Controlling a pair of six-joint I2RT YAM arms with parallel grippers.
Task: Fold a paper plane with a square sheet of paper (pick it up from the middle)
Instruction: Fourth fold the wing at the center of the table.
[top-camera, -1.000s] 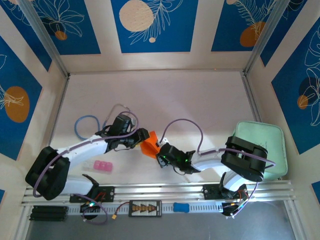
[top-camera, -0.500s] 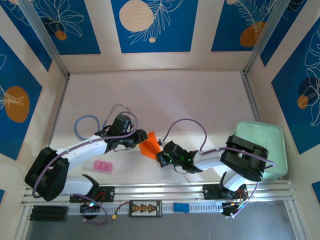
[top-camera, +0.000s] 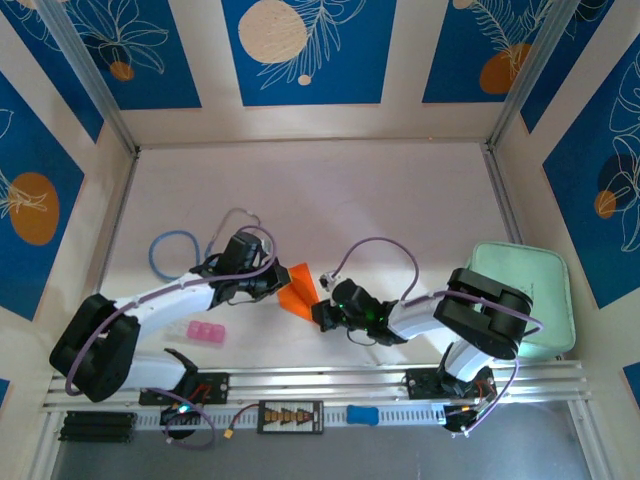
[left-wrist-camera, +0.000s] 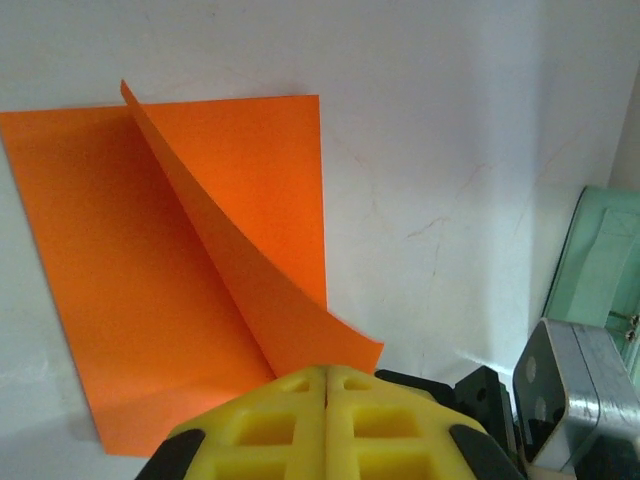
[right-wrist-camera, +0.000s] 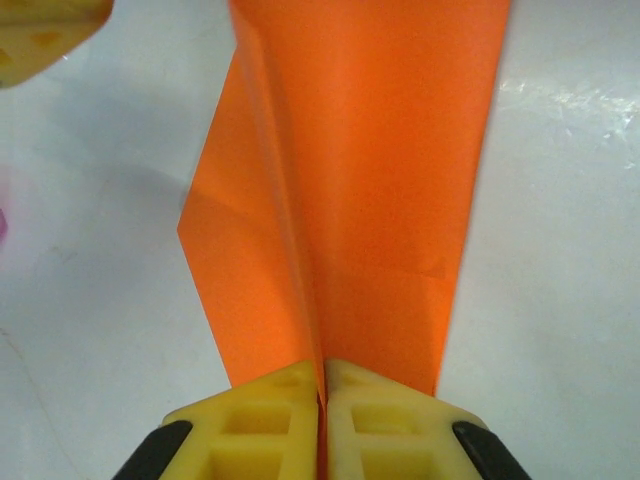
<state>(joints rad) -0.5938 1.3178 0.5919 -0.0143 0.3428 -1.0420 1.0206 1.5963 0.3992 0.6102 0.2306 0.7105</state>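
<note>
The square sheet of paper (top-camera: 299, 288) is bright orange and lies on the white table between the two arms. It is a creased sheet with flaps raised, not a pointed paper plane. My left gripper (top-camera: 281, 281) is shut on nothing above the sheet (left-wrist-camera: 150, 250), its yellow pads (left-wrist-camera: 300, 400) pressed together (left-wrist-camera: 327, 376). My right gripper (top-camera: 318, 312) is shut on the sheet's upright centre ridge (right-wrist-camera: 370, 180) at the near edge (right-wrist-camera: 323, 378). The left gripper's yellow finger (right-wrist-camera: 40, 35) shows at the far left corner of the right wrist view.
A pale green tray (top-camera: 545, 290) sits at the right, under the right arm's base. A small pink block (top-camera: 205, 333) lies near the left arm. A blue cable loop (top-camera: 172, 250) lies at the left. Patterned walls enclose the table.
My left gripper has closed beside the sheet's flap. The right gripper has shifted slightly left with the sheet, still gripping it.
</note>
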